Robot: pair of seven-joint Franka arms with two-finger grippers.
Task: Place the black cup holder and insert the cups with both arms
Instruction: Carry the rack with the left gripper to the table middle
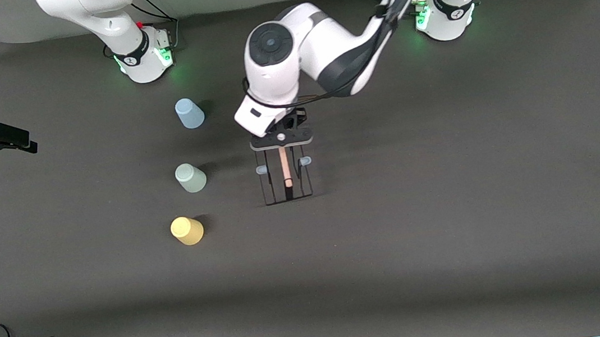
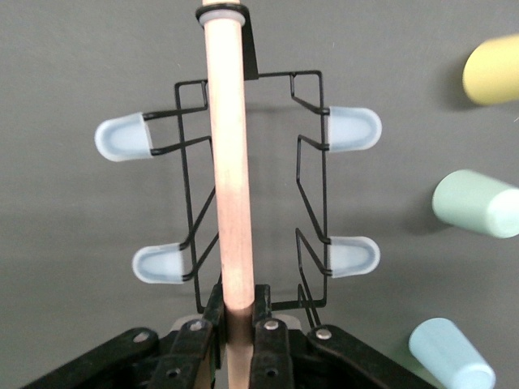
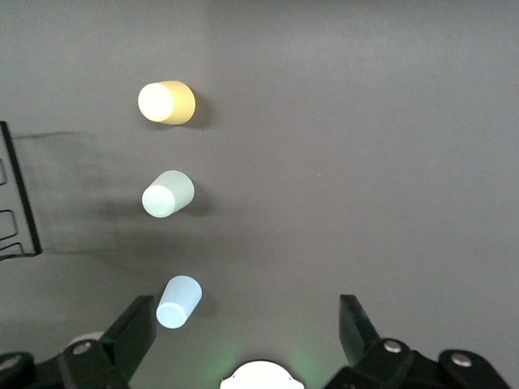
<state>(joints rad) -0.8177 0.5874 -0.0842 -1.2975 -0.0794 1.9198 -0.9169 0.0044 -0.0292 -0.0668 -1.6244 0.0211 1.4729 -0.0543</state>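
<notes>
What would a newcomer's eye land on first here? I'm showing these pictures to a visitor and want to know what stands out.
First, the left gripper, shut on the wooden handle of the black cup holder at mid-table. Next, three upside-down cups in a row beside it, toward the right arm's end: the light blue cup farthest from the front camera, the mint green cup in the middle, the yellow cup nearest. The right gripper hangs open above the table, waiting.

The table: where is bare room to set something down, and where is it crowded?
Bare mat runs from the black cup holder toward the left arm's end, and nearer the camera than the yellow cup. Crowded: the blue cup, mint cup and yellow cup stand in a row beside the holder, which the left tool grips.
</notes>
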